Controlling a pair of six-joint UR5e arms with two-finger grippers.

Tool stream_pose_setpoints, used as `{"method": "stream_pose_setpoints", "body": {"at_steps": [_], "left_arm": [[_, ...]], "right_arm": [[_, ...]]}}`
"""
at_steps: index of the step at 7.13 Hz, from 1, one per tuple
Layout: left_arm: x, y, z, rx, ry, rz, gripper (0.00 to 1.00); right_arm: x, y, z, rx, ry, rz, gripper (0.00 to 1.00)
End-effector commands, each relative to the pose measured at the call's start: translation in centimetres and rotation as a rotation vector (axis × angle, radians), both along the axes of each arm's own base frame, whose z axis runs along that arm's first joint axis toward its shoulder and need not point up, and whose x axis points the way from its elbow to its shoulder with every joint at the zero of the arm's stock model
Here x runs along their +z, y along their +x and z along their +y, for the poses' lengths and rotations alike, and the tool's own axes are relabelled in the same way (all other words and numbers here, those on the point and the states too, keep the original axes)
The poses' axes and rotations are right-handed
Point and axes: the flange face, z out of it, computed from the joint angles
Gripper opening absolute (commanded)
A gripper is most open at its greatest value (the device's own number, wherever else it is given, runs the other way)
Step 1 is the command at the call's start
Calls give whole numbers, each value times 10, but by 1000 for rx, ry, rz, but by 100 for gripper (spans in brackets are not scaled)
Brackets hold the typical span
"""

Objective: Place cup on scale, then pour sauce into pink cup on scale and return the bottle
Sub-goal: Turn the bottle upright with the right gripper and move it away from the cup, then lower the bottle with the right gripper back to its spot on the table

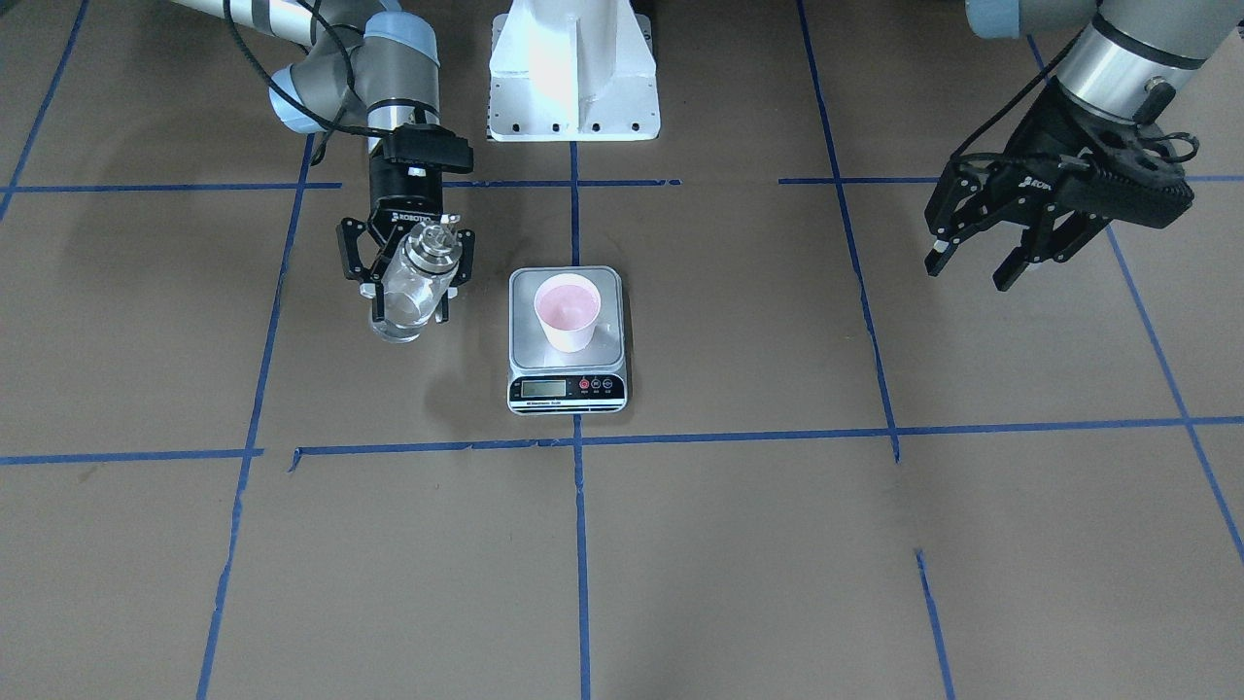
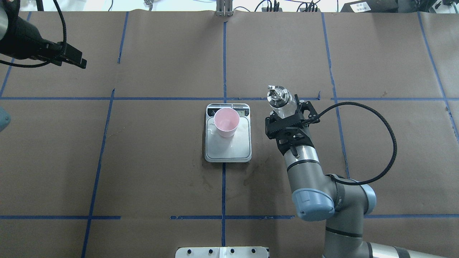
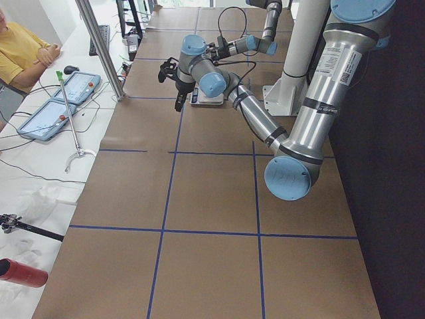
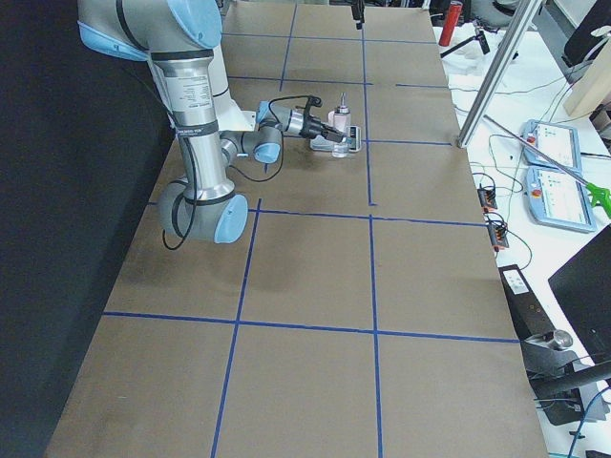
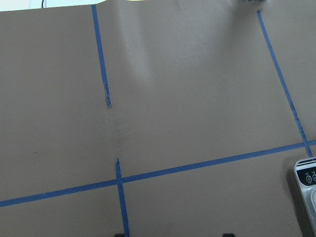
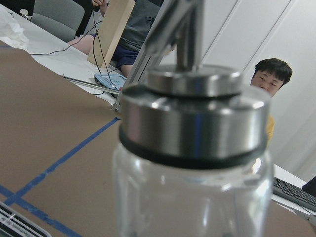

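Plainly legible is only the maker's mark "ROBOTIQ" in white letters on the black body of the right pincer (image 1: 410,294). A like mark shows on the left pincer (image 1: 972,270), but only its first letters can be made out. The scale (image 1: 567,389) has print under its small display and round buttons, too small to read, as is the display itself.

The right pincer is closed around the glass body of the bottle (image 2: 280,98), one finger on each side below the metal collar. The bottle is tilted with its top leaning toward the scale. In the front-facing view it is just beside the scale at 9 o'clock and apart from it; whether its base touches the table (image 1: 739,544) I cannot tell.

The cup (image 1: 568,311) stands upright on the scale's steel platform, pink inside showing.

The left pincer hangs spread wide and empty, well apart from the scale at about 2 o'clock in that view.
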Motion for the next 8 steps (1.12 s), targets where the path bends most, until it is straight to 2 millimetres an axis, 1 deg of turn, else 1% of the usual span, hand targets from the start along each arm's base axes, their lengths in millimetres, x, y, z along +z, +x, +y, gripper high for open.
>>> {"method": "stream_pose_setpoints", "body": {"at_steps": [1,2,3,4,5,6,7,8], "left_arm": [[0,0,0,0,0,0,73],[0,0,0,0,0,0,73],[0,0,0,0,0,0,73],[0,0,0,0,0,0,73],[0,0,1,0,1,1,73],[0,-1,1,-1,1,1,73],[0,-1,1,-2,2,0,73],[-2,0,1,-1,4,1,73]], "right_arm": [[39,53,5,14,-111,-210,0],[60,59,7,32,-139,-227,0],[72,66,8,43,-154,-235,0],[80,67,9,78,-191,-339,0],[91,68,10,90,-206,-356,0],[110,71,11,105,-222,-346,0],[122,69,11,113,-233,-341,0],[143,66,10,124,-247,-314,0]]}}
